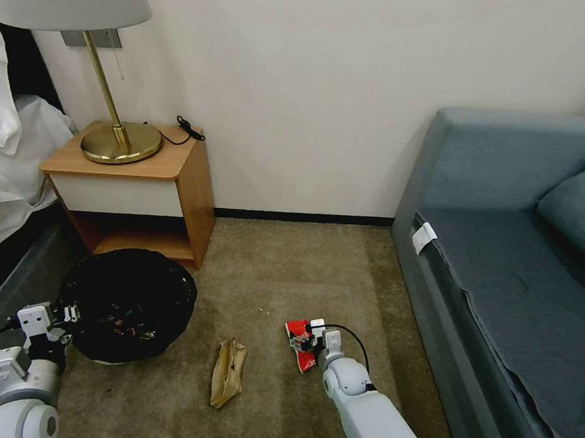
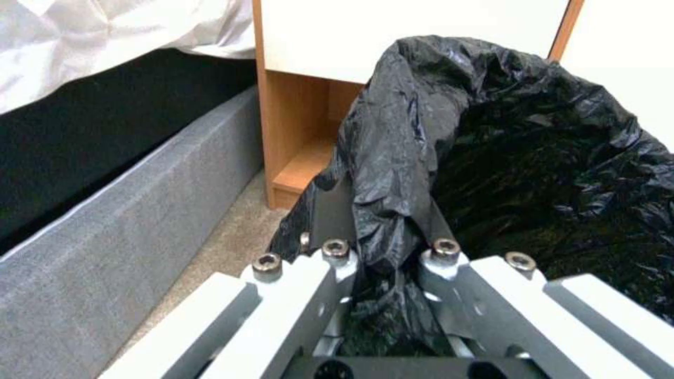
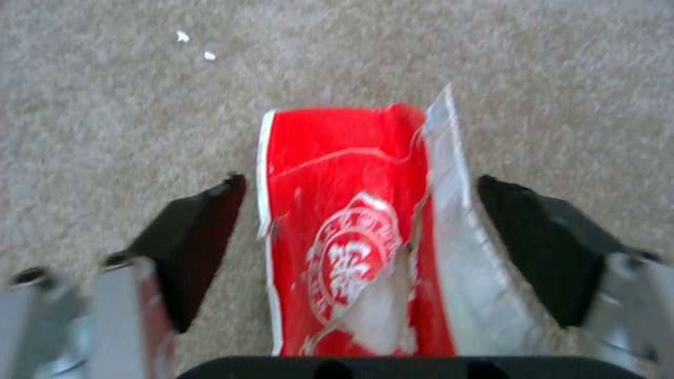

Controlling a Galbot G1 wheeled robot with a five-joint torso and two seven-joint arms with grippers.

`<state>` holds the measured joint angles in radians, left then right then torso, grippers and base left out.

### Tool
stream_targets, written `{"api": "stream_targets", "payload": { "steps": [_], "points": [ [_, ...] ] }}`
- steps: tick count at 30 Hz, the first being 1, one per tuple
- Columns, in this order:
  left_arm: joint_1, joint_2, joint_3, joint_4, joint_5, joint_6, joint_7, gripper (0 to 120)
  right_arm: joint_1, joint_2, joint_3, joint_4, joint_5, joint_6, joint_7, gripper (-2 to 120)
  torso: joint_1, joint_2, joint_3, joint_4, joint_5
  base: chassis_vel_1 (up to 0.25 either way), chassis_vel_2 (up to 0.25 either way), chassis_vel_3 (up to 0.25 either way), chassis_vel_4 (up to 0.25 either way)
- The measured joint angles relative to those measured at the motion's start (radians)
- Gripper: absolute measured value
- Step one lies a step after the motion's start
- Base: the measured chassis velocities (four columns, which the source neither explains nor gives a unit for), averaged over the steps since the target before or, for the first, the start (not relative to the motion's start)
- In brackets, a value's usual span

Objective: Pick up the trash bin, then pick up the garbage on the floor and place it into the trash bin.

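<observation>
The left gripper (image 2: 386, 252) clamps the bag-lined rim of the low round black-lined trash bin (image 1: 130, 301), probably keeping it near. The right gripper (image 3: 362, 231), fingers spread, straddles the red-and-white packet (image 3: 351, 231) on the carpet.

Open beige carpet (image 1: 282, 272) lies between the wooden bedside cabinet (image 1: 174, 191) on the left and the grey-blue fabric sofa (image 1: 502, 274) on the right; both bound lateral passage. The round white trash bin with black plastic liner (image 1: 129, 304) stands just in front of the cabinet. A tan crumpled paper scrap (image 1: 227, 372) occupies the carpet between the bin and the red-and-white packet (image 1: 302, 346).
</observation>
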<state>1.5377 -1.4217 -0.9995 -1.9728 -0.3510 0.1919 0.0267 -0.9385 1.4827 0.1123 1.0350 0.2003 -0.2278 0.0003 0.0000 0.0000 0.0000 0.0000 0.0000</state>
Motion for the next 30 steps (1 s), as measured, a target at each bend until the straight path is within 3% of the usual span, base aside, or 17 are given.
{"api": "stream_targets", "payload": {
  "steps": [4, 6, 9, 11, 24, 30],
  "points": [
    [0.000, 0.001, -0.001, 0.000, -0.003, 0.000, 0.000, 4, -0.005, 0.002, 0.002, 0.000, -0.005, 0.000, -0.004, 74, 0.000, 0.000, 0.000, 0.0000, 0.0000, 0.000, 0.000, 0.000, 0.000],
    [0.000, 0.005, -0.001, 0.000, -0.006, 0.000, 0.000, 4, -0.008, 0.005, 0.006, 0.000, -0.011, 0.001, -0.009, 61, 0.000, 0.000, 0.000, 0.0000, 0.0000, 0.000, 0.000, 0.000, 0.000],
    [0.000, 0.007, -0.001, 0.001, -0.008, 0.000, 0.001, 4, -0.008, 0.006, 0.008, -0.001, -0.013, 0.001, -0.010, 56, 0.000, 0.000, 0.000, 0.0000, 0.0000, 0.000, 0.000, 0.000, 0.000],
    [-0.001, 0.011, -0.001, 0.006, -0.010, -0.001, 0.001, 4, -0.010, 0.009, 0.014, -0.005, -0.017, 0.004, -0.013, 43, 0.000, 0.000, 0.000, 0.0000, 0.0000, 0.000, 0.000, 0.000, 0.000],
    [-0.011, 0.017, 0.003, 0.020, -0.013, -0.002, 0.002, 4, -0.013, 0.011, 0.021, -0.010, -0.022, 0.018, -0.019, 0, 0.000, 0.000, 0.000, 0.0001, 0.0000, 0.000, 0.000, 0.000, 0.000],
    [-0.013, 0.021, 0.002, 0.024, -0.017, -0.003, 0.002, 4, -0.010, 0.013, 0.021, -0.005, -0.022, 0.019, -0.017, 0, 0.000, 0.000, 0.000, 0.0000, 0.0000, 0.000, 0.000, 0.000, 0.000]
  ]
}}
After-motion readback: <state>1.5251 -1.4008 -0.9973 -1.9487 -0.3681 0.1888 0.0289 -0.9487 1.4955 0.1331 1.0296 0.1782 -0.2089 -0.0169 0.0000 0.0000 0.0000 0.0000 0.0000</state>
